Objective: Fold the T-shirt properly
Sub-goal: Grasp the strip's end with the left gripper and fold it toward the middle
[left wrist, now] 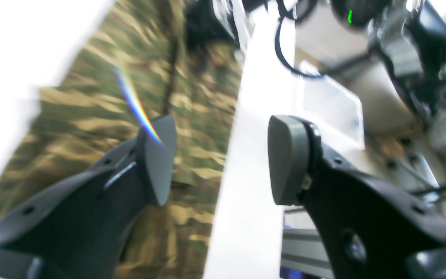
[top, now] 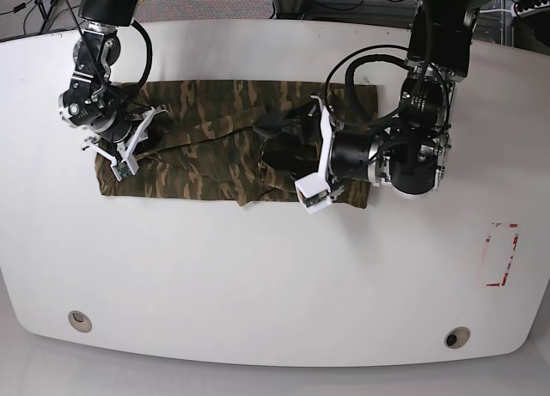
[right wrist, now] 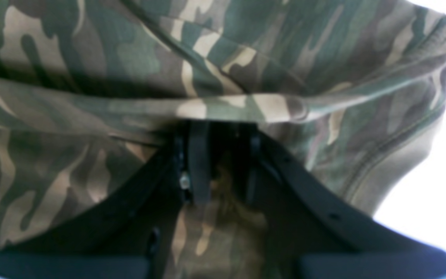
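The camouflage T-shirt [top: 206, 160] lies spread in a long strip across the back half of the white table [top: 258, 276]. My right gripper [top: 131, 147] is at the shirt's left end. In the right wrist view my right gripper [right wrist: 223, 155] is shut on a raised fold of the T-shirt [right wrist: 246, 58], with cloth draped over its fingertips. My left gripper [top: 265, 147] hovers over the shirt's middle right part. In the left wrist view my left gripper [left wrist: 223, 159] stands open with nothing between its pads [left wrist: 157, 159], and the T-shirt [left wrist: 103, 116] lies beyond it, blurred.
A red-outlined rectangle [top: 501, 254] is marked on the table at the right. Two round holes [top: 79, 320] [top: 456, 337] sit near the front edge. Cables and floor show behind the table's back edge. The left arm's bulky body [top: 412, 160] overhangs the shirt's right end.
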